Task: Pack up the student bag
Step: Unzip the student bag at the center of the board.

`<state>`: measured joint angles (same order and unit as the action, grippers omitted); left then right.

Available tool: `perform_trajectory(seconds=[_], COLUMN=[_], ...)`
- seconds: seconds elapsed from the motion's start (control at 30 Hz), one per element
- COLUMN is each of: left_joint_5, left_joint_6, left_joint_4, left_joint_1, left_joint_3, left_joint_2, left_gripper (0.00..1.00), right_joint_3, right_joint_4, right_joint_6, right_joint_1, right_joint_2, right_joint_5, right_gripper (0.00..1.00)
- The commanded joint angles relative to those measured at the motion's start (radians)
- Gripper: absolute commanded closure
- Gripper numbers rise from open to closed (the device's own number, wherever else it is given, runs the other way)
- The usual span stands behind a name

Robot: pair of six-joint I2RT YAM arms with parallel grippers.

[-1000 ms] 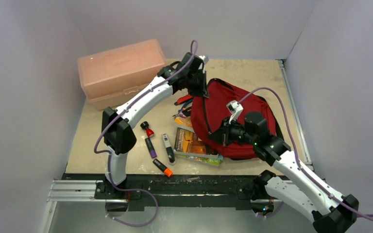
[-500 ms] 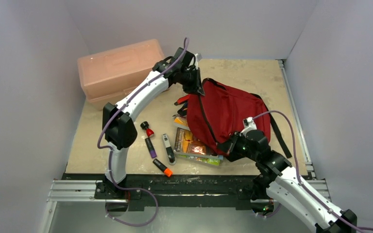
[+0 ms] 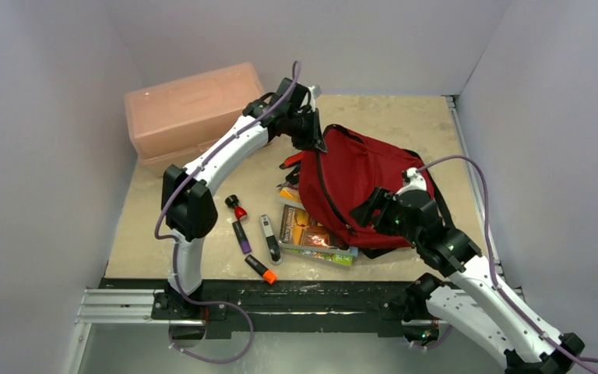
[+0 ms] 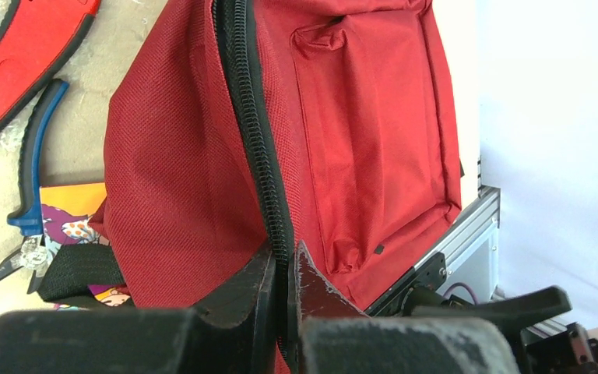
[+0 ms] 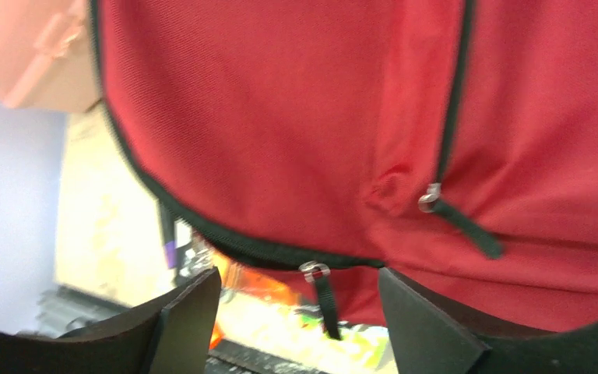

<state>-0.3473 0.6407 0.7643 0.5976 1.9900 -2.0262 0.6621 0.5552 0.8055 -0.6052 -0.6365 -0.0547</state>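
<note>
The student bag (image 3: 362, 183), dark red with black zipper lines, lies right of centre with its top corner lifted. My left gripper (image 3: 316, 142) is at that corner. In the left wrist view my left gripper (image 4: 283, 274) is shut on the black zipper edge (image 4: 249, 117) of the student bag (image 4: 179, 179). My right gripper (image 3: 367, 209) is at the bag's near edge. Seen from the right wrist, my right gripper (image 5: 300, 312) is open. A silver zipper pull (image 5: 315, 272) with a black tab hangs between its fingers, untouched, on the student bag's zipper edge.
A pale pink lidded box (image 3: 191, 113) stands at the back left. Colourful books (image 3: 311, 234) stick out from under the bag's near-left side. Several markers (image 3: 243, 234) lie left of them, and an orange one (image 3: 261, 269) lies nearer. Red-handled pliers (image 3: 292, 162) and blue-handled pliers (image 4: 35, 171) lie by the bag.
My right gripper moved right at the bag's near edge and opened. My left gripper drew the bag's top corner a little to the left, staying shut.
</note>
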Motion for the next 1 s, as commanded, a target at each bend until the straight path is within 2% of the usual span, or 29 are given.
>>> perform_trajectory(seconds=[0.0, 0.1, 0.23, 0.33, 0.43, 0.47, 0.6, 0.7, 0.9, 0.97], left_joint_5=[0.013, 0.021, 0.013, 0.008, 0.015, 0.015, 0.011, 0.011, -0.002, -0.005], left_joint_6=[-0.053, -0.079, -0.093, -0.096, -0.102, -0.102, -0.098, -0.095, -0.09, -0.088], left_joint_4=[-0.025, -0.008, 0.026, 0.031, 0.033, 0.034, 0.033, 0.032, 0.023, 0.021], left_joint_1=[-0.004, -0.004, -0.004, -0.005, -0.004, -0.004, -0.004, -0.004, -0.004, -0.002], left_joint_3=[-0.005, -0.004, 0.024, 0.033, 0.034, 0.035, 0.033, 0.028, 0.013, 0.013], left_joint_2=[0.092, 0.091, 0.073, 0.069, 0.07, 0.07, 0.068, 0.069, 0.067, 0.069], left_gripper=[1.0, 1.0, 1.0, 1.0, 1.0, 1.0, 1.0, 1.0, 1.0, 1.0], right_joint_3=[0.073, 0.059, -0.043, -0.091, -0.135, -0.14, -0.182, -0.238, -0.343, -0.349], right_joint_4=[0.141, 0.168, 0.048, 0.009, -0.032, -0.031, -0.063, -0.102, -0.14, -0.102], right_joint_6=[0.034, 0.145, 0.24, 0.225, 0.177, 0.174, 0.26, 0.412, 0.729, 0.823], right_joint_1=[-0.003, 0.001, 0.039, 0.088, 0.178, 0.197, 0.234, 0.245, 0.252, 0.252], right_joint_2=[-0.029, -0.012, 0.051, 0.027, -0.006, -0.018, -0.013, 0.013, 0.08, 0.085], right_joint_5=[-0.277, -0.379, -0.281, -0.23, -0.155, -0.145, -0.08, -0.047, -0.04, -0.063], right_gripper=[0.16, 0.05, 0.07, 0.19, 0.55, 0.58, 0.57, 0.51, 0.5, 0.45])
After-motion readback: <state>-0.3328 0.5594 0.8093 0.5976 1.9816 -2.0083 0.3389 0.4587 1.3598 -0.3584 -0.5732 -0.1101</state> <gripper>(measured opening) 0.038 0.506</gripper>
